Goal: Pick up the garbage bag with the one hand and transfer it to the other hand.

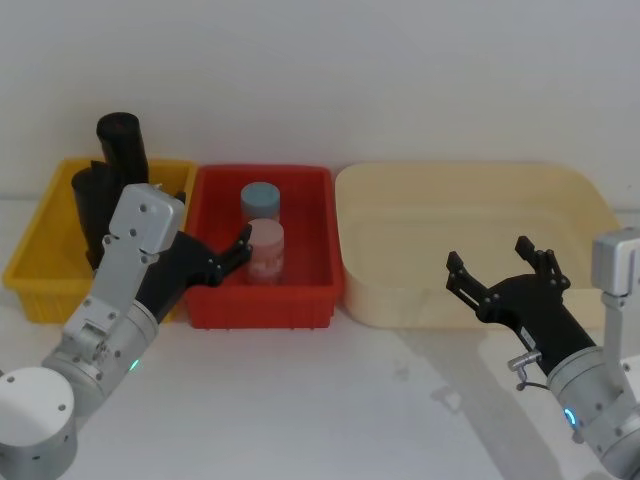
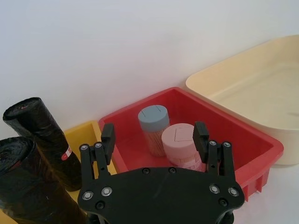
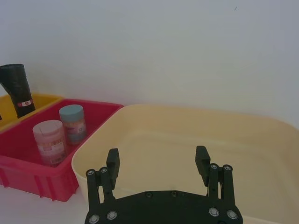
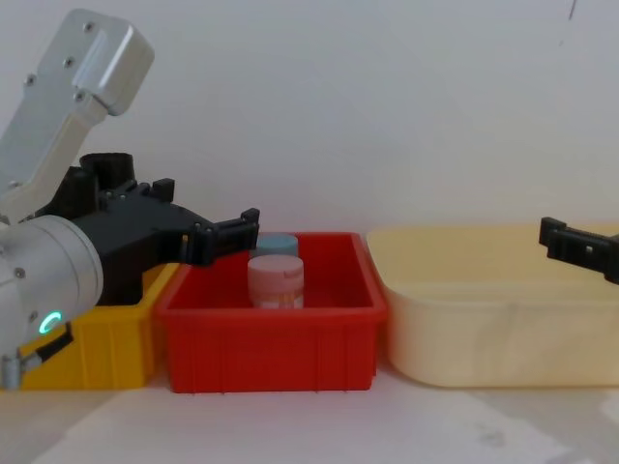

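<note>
Here the bag [image 1: 88, 208] stands upright in the yellow bin [image 1: 35, 250], towards its front, just beside a taller tagged roll [image 1: 122, 140]; nothing grips it. The left gripper [image 2: 154, 134], green-ringed, hovers where the yellow bin meets the red bin [image 1: 300, 300], close to the bag, fingers spread and empty, pointing towards the jars [image 1: 265, 248]. The right gripper [image 1: 490, 255], blue-ringed, hangs over the near rim of the cream tub [image 1: 400, 300], well apart from the bag, fingers spread too, holding nothing. The bins and tub sit side by side on the white bench [image 1: 350, 400].
</note>
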`<state>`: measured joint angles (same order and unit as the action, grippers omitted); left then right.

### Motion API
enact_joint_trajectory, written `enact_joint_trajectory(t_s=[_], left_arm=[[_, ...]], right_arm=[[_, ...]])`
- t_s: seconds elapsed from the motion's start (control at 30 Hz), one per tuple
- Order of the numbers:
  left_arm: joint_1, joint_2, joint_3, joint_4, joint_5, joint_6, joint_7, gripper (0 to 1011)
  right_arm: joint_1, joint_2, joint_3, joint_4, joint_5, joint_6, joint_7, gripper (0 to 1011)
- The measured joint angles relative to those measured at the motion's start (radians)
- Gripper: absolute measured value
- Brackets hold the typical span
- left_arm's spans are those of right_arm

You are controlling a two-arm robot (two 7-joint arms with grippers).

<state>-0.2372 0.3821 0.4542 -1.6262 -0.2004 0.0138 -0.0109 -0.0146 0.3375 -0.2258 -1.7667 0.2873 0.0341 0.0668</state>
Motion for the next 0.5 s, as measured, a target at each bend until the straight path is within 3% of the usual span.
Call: enact_joint_trajectory(t_s=[0.5], left_arm=[[0.000, 0.000, 0.000, 0.000, 0.000, 0.000, 0.000, 1001]], right_arm=[[0.000, 0.000, 0.000, 0.000, 0.000, 0.000, 0.000, 1000]])
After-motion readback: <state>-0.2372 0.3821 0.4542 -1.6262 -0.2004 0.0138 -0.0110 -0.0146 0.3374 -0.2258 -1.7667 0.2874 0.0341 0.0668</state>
